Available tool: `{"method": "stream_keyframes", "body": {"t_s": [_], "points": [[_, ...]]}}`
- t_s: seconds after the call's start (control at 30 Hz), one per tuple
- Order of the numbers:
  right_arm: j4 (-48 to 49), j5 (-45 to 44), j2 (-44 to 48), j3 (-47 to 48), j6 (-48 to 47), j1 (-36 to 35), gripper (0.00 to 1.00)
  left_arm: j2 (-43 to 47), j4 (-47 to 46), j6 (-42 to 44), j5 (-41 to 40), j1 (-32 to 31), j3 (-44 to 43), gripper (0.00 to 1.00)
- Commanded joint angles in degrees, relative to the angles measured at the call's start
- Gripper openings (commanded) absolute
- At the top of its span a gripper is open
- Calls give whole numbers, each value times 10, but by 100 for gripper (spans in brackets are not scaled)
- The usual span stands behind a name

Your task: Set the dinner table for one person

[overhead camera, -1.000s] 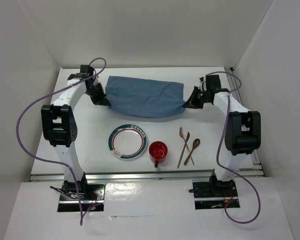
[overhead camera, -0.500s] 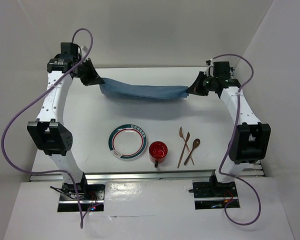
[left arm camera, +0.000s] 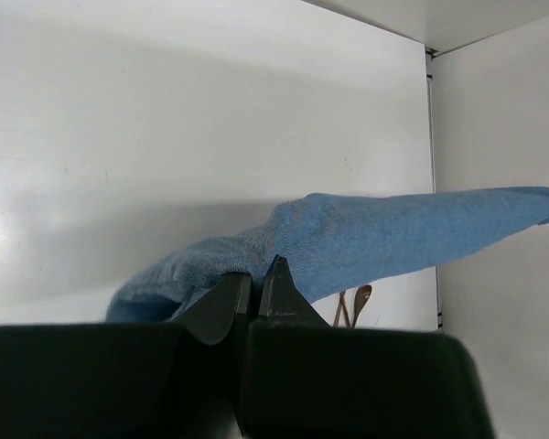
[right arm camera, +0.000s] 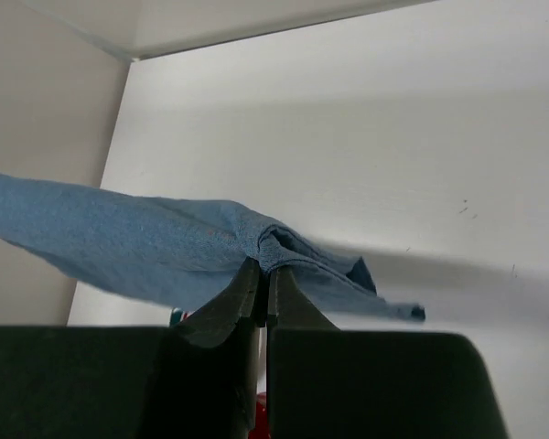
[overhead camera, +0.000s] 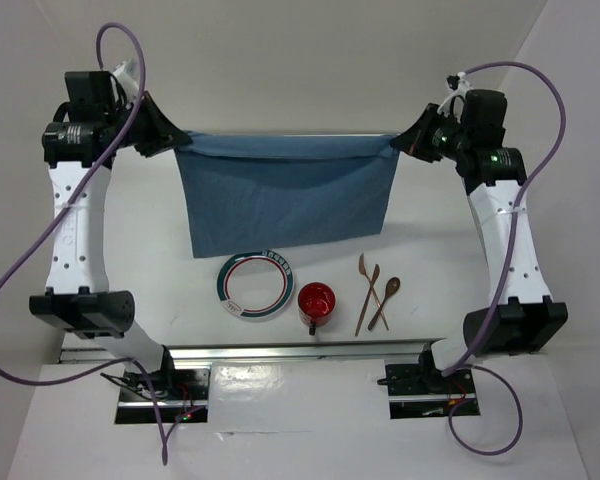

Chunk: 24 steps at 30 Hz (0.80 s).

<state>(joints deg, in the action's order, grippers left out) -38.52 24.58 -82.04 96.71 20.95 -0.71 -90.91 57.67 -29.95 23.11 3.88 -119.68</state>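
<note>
bench (overhead camera: 170,300): white flat top with a metal rail along the near edge. It sits inside a white-walled cell, with both arm bases at its near side.
plate (overhead camera: 255,284): white with a dark rim band. Lies flat on the bench, front centre-left.
mug (overhead camera: 316,303): red and upright on the bench, just right of the plate. Can't tell if the two touch.
wooden cutlery (overhead camera: 375,292): three pieces on the bench right of the mug, lying crossed over one another.
placemat (overhead camera: 285,195): blue cloth hanging as a sheet, top edge pulled taut between the two tools. In the top view its lower edge sits just behind the plate. Can't tell if that edge touches the bench.
left tool (overhead camera: 172,143): raised high at far left, clenched on the placemat's top left corner. In the wrist view the fingers (left arm camera: 224,302) are pinched together with cloth between them.
right tool (overhead camera: 400,145): raised high at far right, clenched on the top right corner, cloth pinched the same way.
cables (overhead camera: 10,290): purple, one looping off each arm.
</note>
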Motion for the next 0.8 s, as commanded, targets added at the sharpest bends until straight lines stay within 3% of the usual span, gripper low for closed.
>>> {"method": "stream_keyframes", "body": {"t_s": [0.0, 0.27, 0.47, 0.57, 0.67, 0.77], "points": [[23, 0, -65, 39, 1, 9, 0, -68, -49, 0, 30, 7, -33, 0], [84, 31, -218, 192, 33, 14, 0, -238, -87, -34, 75, 7, -212, 0], [104, 37, -282, 255, 56, 14, 0, -280, -157, -78, 113, 18, -211, 0], [104, 42, -276, 234, 56, 14, 0, -280, -164, -71, 121, 18, -206, 0], [129, 31, -241, 144, 56, 14, 0, -267, -164, -52, 121, 18, -154, 0], [158, 38, -211, 26, 56, 14, 0, -213, -179, -26, 116, 18, -12, 0]]}}
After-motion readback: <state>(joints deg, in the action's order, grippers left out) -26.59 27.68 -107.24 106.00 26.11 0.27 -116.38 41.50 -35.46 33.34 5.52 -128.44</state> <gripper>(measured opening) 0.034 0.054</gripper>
